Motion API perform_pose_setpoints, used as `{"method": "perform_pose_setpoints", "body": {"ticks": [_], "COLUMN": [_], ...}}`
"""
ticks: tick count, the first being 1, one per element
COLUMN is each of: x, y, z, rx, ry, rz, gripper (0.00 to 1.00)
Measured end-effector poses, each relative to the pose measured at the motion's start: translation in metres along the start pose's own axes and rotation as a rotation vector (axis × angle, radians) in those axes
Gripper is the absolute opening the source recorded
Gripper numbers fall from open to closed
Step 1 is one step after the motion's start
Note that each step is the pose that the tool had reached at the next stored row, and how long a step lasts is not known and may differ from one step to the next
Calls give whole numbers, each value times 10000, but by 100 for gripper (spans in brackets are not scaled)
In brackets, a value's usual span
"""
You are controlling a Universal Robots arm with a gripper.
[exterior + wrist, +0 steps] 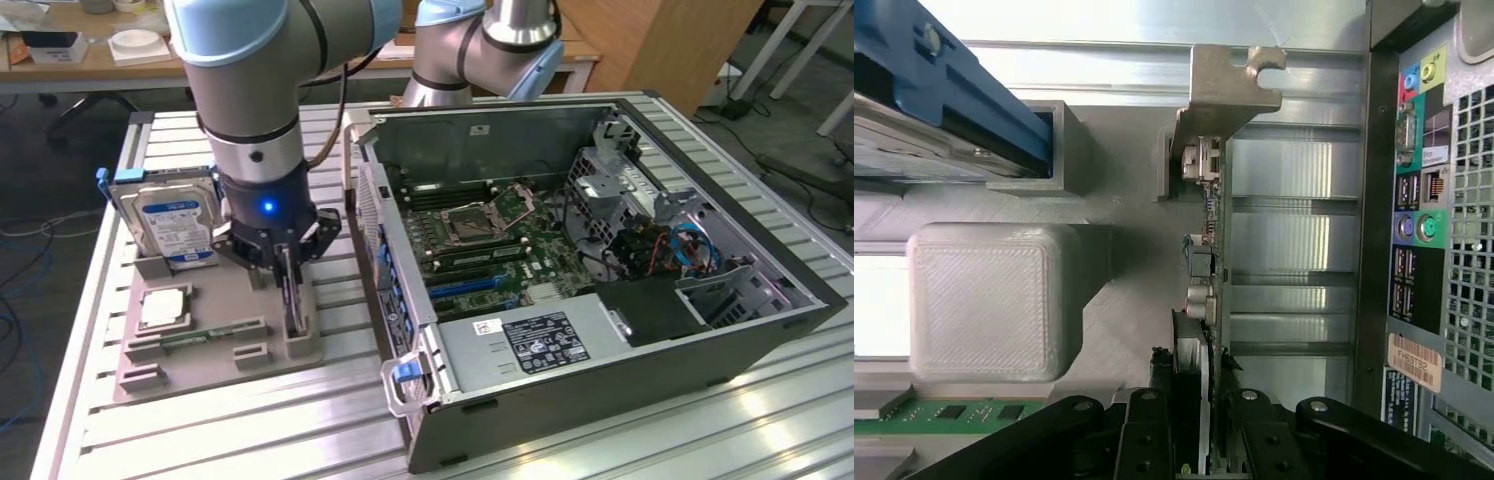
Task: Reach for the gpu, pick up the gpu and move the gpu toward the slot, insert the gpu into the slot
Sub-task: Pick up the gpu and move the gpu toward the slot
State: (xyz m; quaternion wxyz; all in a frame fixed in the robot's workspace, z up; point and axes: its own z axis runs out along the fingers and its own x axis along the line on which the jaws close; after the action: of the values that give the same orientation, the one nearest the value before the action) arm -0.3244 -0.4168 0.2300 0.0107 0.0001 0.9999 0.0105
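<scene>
Two fingers (1154, 430) of gripper (291, 290) part-closed, pinching gpu (1211, 230) edge; risk: skewed pull jams bracket (1229, 85) ahead in grey holder (214, 350).

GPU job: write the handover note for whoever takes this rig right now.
State of the pincer: shut on the gpu, gripping it from above.
Where: the gpu stands on edge in the grey holder, beside the open computer case.
Done: reach and grasp.
Left: lifting the gpu out, carrying it to the slot, inserting it.
</scene>
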Motion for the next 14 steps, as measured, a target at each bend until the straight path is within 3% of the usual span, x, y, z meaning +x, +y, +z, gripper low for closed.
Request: {"method": "perform_pose_setpoints", "body": {"ticks": [14], "x": [-6], "y": [6], "z": [-282], "rx": [1], "ry": [0], "rz": [0], "gripper": [27]}}
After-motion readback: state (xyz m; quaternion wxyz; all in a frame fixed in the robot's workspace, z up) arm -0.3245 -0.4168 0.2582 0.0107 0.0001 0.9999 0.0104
